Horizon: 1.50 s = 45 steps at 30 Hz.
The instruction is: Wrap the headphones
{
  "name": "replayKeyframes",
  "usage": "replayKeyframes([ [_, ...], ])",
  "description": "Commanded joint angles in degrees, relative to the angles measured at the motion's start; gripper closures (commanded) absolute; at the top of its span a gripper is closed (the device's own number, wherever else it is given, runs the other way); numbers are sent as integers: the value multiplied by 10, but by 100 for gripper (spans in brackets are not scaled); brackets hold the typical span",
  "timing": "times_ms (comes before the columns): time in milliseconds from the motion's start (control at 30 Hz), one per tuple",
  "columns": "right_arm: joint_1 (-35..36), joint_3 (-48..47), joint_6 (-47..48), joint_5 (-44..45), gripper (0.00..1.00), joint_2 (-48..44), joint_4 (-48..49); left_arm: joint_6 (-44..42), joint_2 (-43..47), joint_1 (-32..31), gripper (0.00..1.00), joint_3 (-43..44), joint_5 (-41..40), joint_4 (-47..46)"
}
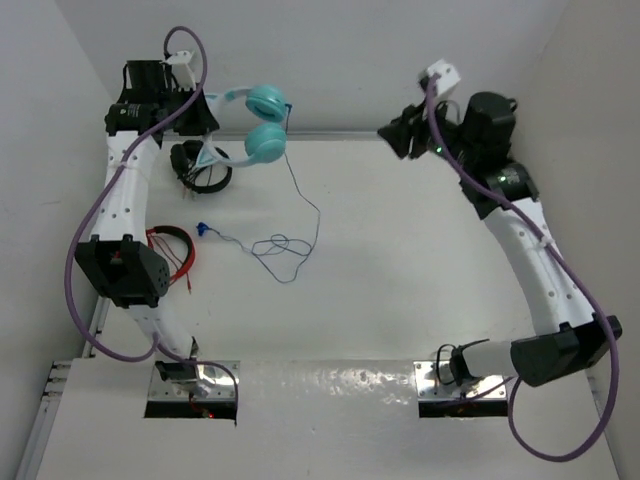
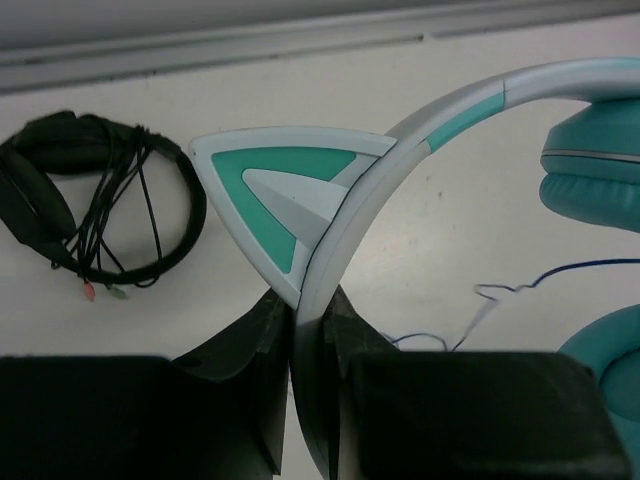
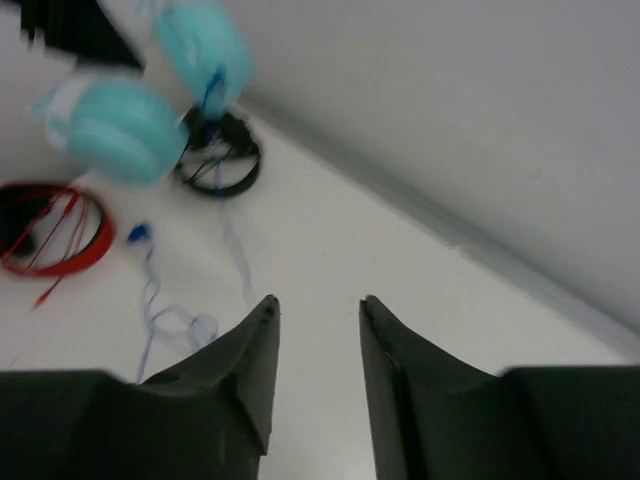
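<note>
The teal headphones (image 1: 262, 122) hang in the air at the back left, earcups to the right. My left gripper (image 1: 200, 112) is shut on their pale headband (image 2: 345, 215) beside a cat ear (image 2: 280, 190). Their thin dark cable (image 1: 300, 215) drops to the table, loops in a tangle, and ends at the blue plug (image 1: 203, 228). My right gripper (image 1: 395, 135) is open and empty, raised at the back right, well apart from the headphones (image 3: 110, 125). Its view is blurred.
Black headphones (image 1: 200, 165) with a wound cable lie under the left gripper, also in the left wrist view (image 2: 95, 200). Red headphones (image 1: 175, 255) lie at the left by the left arm. The back wall runs close behind both grippers.
</note>
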<state>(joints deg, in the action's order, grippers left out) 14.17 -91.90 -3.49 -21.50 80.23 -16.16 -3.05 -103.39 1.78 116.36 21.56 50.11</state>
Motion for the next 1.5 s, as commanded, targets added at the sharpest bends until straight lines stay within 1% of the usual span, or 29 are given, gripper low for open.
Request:
replayKeyframes([
  [0, 57, 144, 17, -59, 67, 35, 42, 80, 71, -20, 100, 34, 45, -87],
  [33, 71, 184, 26, -45, 67, 45, 65, 94, 74, -20, 100, 34, 40, -93],
  [67, 82, 196, 51, -36, 25, 55, 87, 97, 72, -20, 100, 41, 37, -89],
  [100, 106, 208, 60, -22, 16, 77, 128, 100, 61, -20, 100, 49, 33, -83],
  [200, 118, 207, 33, -36, 4, 134, 212, 106, 53, -20, 100, 61, 38, -80],
  [233, 118, 202, -2, -40, 1, 150, 228, 114, 52, -20, 100, 61, 44, -84],
  [333, 119, 185, -42, -50, 1, 206, 260, 125, 50, -20, 100, 63, 59, -93],
  [400, 118, 182, -70, -50, 1, 226, 316, 126, 50, -24, 100, 63, 67, -95],
  [533, 120, 159, -171, -63, 1, 291, 439, 132, 48, -28, 100, 58, 80, -93],
  [633, 120, 132, -219, -68, 1, 337, 476, 136, 43, -29, 100, 60, 91, -99],
  [700, 119, 114, -248, -66, 8, 358, 485, 134, 42, -29, 100, 60, 109, -104],
  [733, 119, 110, -255, -58, 29, 374, 486, 133, 41, -29, 100, 59, 117, -107],
  [800, 116, 97, -270, -47, 53, 390, 487, 119, 44, -30, 100, 37, 157, -122],
  [833, 106, 92, -279, -48, 87, 403, 487, 111, 48, -29, 100, 25, 171, -129],
  [867, 99, 85, -290, -51, 95, 404, 486, 95, 56, -29, 100, 11, 205, -136],
  [900, 91, 84, -296, -58, 99, 404, 484, 49, 57, -30, 100, -6, 230, -144],
  [967, 68, 61, -271, -72, 100, 387, 418, -16, 36, -40, 100, -11, 260, -95],
  [1000, 64, 45, -212, -74, 100, 380, 370, -111, 18, -52, 100, 7, 245, 11],
  [1033, 54, 0, -176, -73, 100, 373, 252, -167, 1, -66, 100, 43, 226, 70],
  [1067, 53, -26, -133, -70, 100, 363, 190, -284, -28, -107, 100, 54, 187, 120],
  [1100, 51, -50, -54, -53, 100, 360, 131, -329, -36, -129, 100, 55, 170, 196],
  [1133, 50, -97, -22, -38, 100, 357, 22, -362, -36, -160, 100, 24, 162, 214],
  [1167, 49, -117, 23, -23, 100, 355, -24, -403, -30, -170, 100, 5, 162, 221],
  [1200, 46, -130, 30, -8, 100, 355, -88, -415, -23, -176, 100, -14, 168, 214],
  [1267, 27, -156, 53, -9, 100, 354, -127, -430, -8, -188, 100, -52, 173, 199],
  [1367, 17, -199, 39, 4, 100, 361, -184, -453, -13, -219, 100, -68, 127, 188],
  [1400, 18, -212, 12, 9, 100, 366, -209, -453, -15, -230, 100, -75, 107, 185],
  [1433, 17, -234, 1, 7, 100, 367, -219, -442, -17, -247, 100, -84, 56, 170],
  [1467, 17, -241, -12, 5, 100, 367, -227, -403, -19, -251, 100, -97, 32, 150],
])
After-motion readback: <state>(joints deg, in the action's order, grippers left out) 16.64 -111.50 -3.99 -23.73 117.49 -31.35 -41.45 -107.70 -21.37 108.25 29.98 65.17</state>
